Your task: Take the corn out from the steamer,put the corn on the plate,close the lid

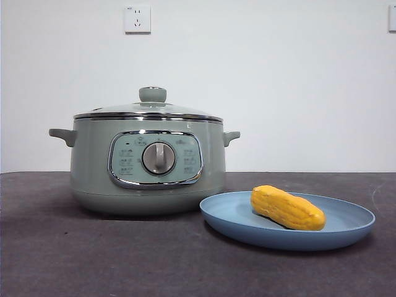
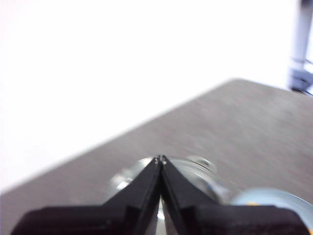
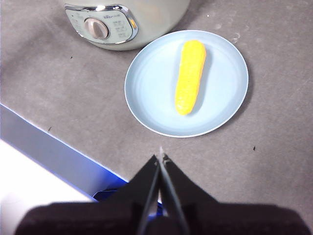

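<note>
Front view: steamer (image 1: 147, 167) sits on the dark grey table (image 1: 93, 260), well in from the near edge, control panel and silver dial (image 1: 159, 158) facing the camera. Lid (image 1: 148, 110) is seated flat on the pot rim, green knob (image 1: 152, 94) upright on top. Plate (image 1: 288, 220) is just beside the steamer, nearer the table's front edge; its rim overlaps the pot base in this view, can't tell if they touch. Corn (image 1: 288, 208) lies on its side on the plate, roughly central, fully inside the rim. White wall behind with a socket (image 1: 137, 18). No arm shows in this view.

Right wrist view: right gripper (image 3: 160, 157) is clenched, jaw tips together, holding nothing, up above bare table near the plate (image 3: 146, 83) and clear of it. Corn (image 3: 190, 77) lies lengthwise across the plate's middle. Blue strip (image 3: 54, 154) runs along the table edge.

Left wrist view: left gripper (image 2: 160, 158) is also clenched and empty, blurred, hanging above the steamer; lid (image 2: 193, 169) chrome rim shows just past the jaw tips, plate (image 2: 274, 198) edge off to one side
</note>
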Tool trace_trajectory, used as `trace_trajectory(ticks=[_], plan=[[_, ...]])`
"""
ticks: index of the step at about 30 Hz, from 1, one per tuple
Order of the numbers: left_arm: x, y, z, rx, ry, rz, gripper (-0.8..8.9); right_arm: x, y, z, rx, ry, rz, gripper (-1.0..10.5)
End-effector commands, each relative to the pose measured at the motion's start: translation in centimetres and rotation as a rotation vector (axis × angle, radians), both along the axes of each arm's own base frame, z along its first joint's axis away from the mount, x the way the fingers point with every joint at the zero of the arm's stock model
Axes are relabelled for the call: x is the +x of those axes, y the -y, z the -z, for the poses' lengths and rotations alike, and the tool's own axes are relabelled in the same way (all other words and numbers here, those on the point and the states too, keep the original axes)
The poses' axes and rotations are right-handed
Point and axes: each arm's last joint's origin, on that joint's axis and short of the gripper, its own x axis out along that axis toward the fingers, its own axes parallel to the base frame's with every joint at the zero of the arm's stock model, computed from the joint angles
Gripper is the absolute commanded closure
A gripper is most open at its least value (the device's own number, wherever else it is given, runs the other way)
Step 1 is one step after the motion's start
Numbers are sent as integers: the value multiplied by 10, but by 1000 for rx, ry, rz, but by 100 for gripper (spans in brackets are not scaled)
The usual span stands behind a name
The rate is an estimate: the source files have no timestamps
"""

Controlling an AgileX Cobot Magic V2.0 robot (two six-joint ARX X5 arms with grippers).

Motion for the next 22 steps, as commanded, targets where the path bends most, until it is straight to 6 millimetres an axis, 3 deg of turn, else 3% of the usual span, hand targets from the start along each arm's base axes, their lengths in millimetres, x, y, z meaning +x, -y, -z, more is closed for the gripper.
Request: trace_trajectory(ticks=[1, 4, 9, 15, 22], plan=[[-7, -13, 13, 23, 54, -76, 817, 0, 0, 1, -2, 4, -2, 946], [-19, -25, 34, 28, 129, -163, 817, 0, 0, 1, -2, 4, -2, 946], [-32, -38, 95, 44, 183, -287, 817, 0, 0, 1, -2, 4, -2, 946], [-37, -44, 176, 19, 95, -378, 817, 0, 0, 1, -2, 4, -2, 946], [-41, -44, 235, 4, 7, -404, 817, 0, 0, 1, -2, 4, -2, 946]])
